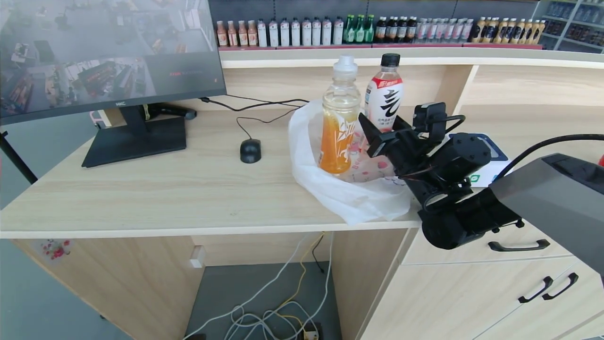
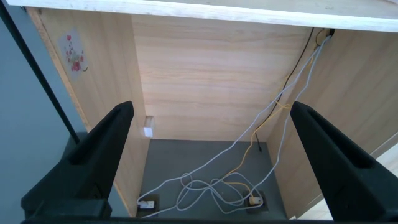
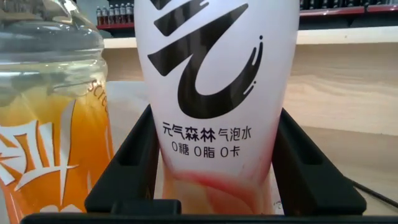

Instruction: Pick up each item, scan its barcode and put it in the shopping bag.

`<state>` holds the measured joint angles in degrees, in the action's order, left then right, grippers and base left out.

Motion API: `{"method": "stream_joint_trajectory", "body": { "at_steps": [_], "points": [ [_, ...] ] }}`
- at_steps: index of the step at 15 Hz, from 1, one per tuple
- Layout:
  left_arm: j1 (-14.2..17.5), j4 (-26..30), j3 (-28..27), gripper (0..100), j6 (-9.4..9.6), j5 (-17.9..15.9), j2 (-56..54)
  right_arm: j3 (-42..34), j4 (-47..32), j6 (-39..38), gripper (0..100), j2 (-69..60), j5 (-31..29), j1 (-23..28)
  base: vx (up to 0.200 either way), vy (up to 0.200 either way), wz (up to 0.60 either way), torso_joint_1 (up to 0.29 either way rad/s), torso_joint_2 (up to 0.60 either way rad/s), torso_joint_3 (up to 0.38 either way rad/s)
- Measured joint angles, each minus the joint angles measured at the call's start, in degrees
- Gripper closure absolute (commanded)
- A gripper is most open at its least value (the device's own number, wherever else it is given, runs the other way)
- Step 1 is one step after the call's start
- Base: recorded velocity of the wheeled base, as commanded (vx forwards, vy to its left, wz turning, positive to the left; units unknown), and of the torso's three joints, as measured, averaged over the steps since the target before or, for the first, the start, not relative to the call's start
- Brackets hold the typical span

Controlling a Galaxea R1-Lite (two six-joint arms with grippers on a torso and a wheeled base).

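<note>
Right end effector (image 1: pixel 377 134) clenched round lower body of white-labelled bottle (image 1: pixel 384 101), upright in shopping bag (image 1: pixel 349 198) on desk (image 1: pixel 165 189). Orange drink bottle (image 1: pixel 339 127) upright just beside it, same bag. Left end effector (image 2: pixel 211 109) released, jaws wide, below desk edge.

A light wooden counter (image 1: pixel 141 189) carries a monitor (image 1: pixel 108 52) at upper left, a black mouse (image 1: pixel 250 150) mid-frame, and a white shopping bag (image 1: pixel 349 198) right of centre.

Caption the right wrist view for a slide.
Right claw closed around the white bottle, orange drink bottle beside it.
</note>
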<state>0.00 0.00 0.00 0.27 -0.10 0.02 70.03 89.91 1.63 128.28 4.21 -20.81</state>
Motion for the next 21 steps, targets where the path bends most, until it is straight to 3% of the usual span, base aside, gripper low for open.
{"method": "stream_joint_trajectory", "body": {
  "at_steps": [21],
  "points": [
    [0.00, 0.00, 0.00, 0, 0.17, 0.00, 0.00, -0.38, 0.17, 0.74, 100, 3.39, -3.77, -0.07, 0.000, 0.000, 0.00, 0.000, 0.00, 0.000]
  ]
}}
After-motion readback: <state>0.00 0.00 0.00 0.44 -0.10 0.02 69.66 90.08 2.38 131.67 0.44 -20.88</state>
